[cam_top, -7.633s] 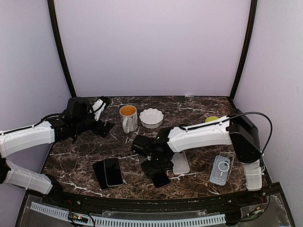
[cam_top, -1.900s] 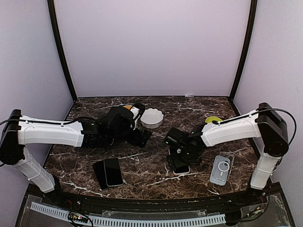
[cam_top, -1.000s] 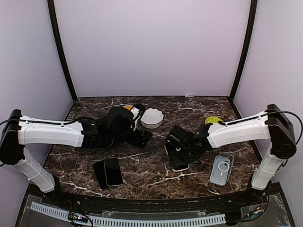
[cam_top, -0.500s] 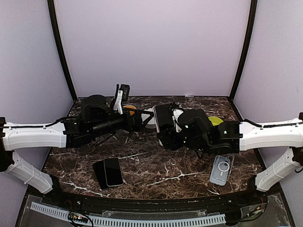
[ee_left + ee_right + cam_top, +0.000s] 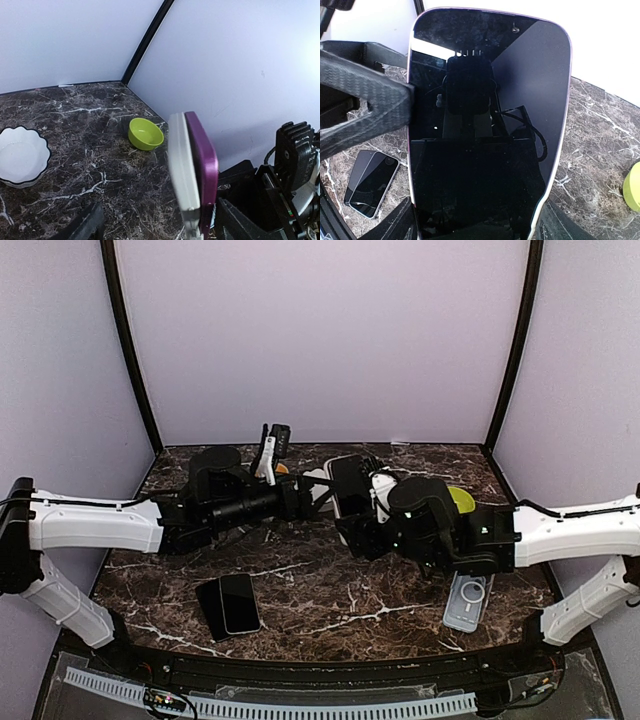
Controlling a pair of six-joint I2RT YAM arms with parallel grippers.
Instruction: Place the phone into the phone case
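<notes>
Phone (image 5: 350, 492) upright in air, ctr of top view, btm clamped by right gripper (image 5: 362, 530). Left gripper (image 5: 312, 498) jaws apart, straddling phone. Case (image 5: 466, 598) flat, lower right.

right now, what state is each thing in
phone: upright in the air, clamped
case: against the phone's back, seating unclear
right gripper: shut on phone
left gripper: open, straddling the phone
spare case: lying flat, empty
black phones: lying flat, overlapping
white bowl: upright, empty
green bowl: upright, empty
</notes>
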